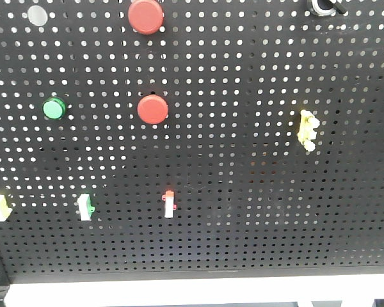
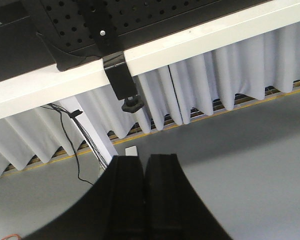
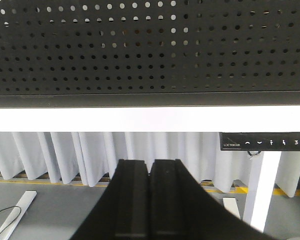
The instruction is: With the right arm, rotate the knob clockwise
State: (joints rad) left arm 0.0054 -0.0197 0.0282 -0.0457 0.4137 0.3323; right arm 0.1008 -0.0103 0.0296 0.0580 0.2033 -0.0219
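Observation:
The knob (image 1: 322,6), a small shiny silver ring with a dark centre, sits at the top right edge of the black pegboard (image 1: 243,192) in the front view, partly cut off by the frame. Neither arm shows in that view. In the right wrist view my right gripper (image 3: 150,161) is shut with nothing between its fingers, held low in front of the white table edge (image 3: 140,120) and below the pegboard (image 3: 140,50). The left wrist view shows my left gripper (image 2: 145,158) shut and empty too, over the grey floor under the table edge (image 2: 200,40).
On the pegboard are two red round buttons (image 1: 146,16) (image 1: 153,109), a green button (image 1: 54,108), a flat pale grey disc (image 1: 37,15), a yellow fitting (image 1: 307,130) and three small white switches (image 1: 0,208) (image 1: 85,206) (image 1: 170,204). A black clamp (image 2: 121,75) grips the table edge. White curtains (image 3: 65,155) hang below.

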